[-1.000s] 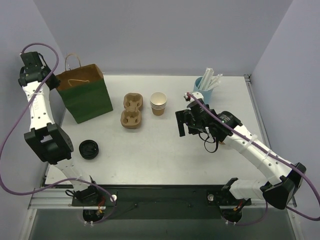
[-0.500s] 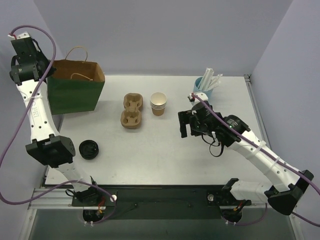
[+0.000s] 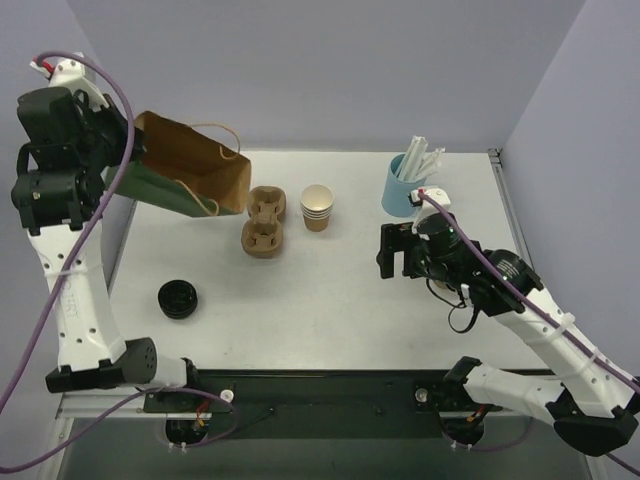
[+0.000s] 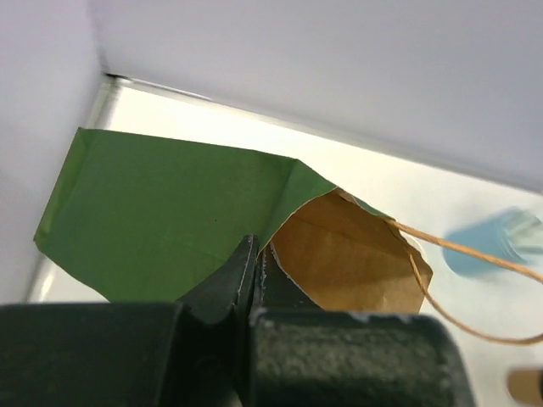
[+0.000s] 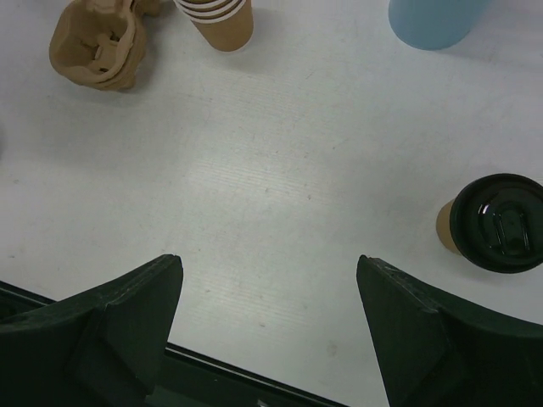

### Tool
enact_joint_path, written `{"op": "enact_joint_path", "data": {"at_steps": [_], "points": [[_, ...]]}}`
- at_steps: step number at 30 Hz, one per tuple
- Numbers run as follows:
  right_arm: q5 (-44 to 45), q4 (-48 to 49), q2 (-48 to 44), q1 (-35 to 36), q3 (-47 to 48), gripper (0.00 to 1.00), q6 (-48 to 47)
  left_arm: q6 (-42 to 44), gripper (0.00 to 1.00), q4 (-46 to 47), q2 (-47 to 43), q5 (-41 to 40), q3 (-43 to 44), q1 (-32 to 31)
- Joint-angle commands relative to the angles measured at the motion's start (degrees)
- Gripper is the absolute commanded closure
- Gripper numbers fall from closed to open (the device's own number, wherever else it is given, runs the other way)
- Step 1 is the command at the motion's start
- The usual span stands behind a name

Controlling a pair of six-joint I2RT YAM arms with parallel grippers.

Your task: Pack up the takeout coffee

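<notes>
The left arm stands tall along the left edge of the overhead view, its wrist bent over at the upper left. The left gripper (image 4: 253, 259) is pinched closed on the rim of a green paper bag (image 3: 190, 175). The bag hangs tilted in the air, its brown inside and open mouth facing right. One cord handle (image 4: 462, 254) trails loose from the mouth.

The right arm reaches from the lower right corner up toward the middle of the table (image 3: 300, 290), wrist pointing down. The right gripper (image 5: 270, 280) hovers above bare tabletop with its fingers spread wide and nothing between them.

The takeout coffee (image 5: 492, 225) stands upright with its black lid on, at the right edge of the right wrist view, just beyond the right finger. In the overhead view the arm hides it.

A pulp cup carrier (image 3: 265, 222) and a stack of open cups (image 3: 317, 207) sit side by side near the centre back. A blue holder of straws (image 3: 403, 185) stands at the back right. A black lid (image 3: 178, 298) lies at the lower left.
</notes>
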Motion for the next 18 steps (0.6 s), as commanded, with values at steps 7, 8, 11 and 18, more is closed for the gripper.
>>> {"op": "enact_joint_path", "data": {"at_steps": [7, 8, 11, 18], "points": [[11.0, -4.5, -10.5, 0.3, 1.1, 0.13, 3.3, -9.0, 1.00, 7.3, -10.7, 13.1, -17.1, -20.0], [12.7, -4.5, -11.2, 0.3, 1.2, 0.13, 3.4, -9.8, 1.00, 7.7, -10.8, 12.8, -17.8, -24.2], [15.0, -5.0, -13.5, 0.2, 2.1, 0.13, 3.4, -11.2, 1.00, 9.2, -10.3, 10.4, -20.2, -30.3], [17.0, -6.0, -15.5, 0.3, 2.4, 0.13, 3.8, -12.4, 1.00, 14.7, -7.0, 11.2, -25.7, -38.1]]}}
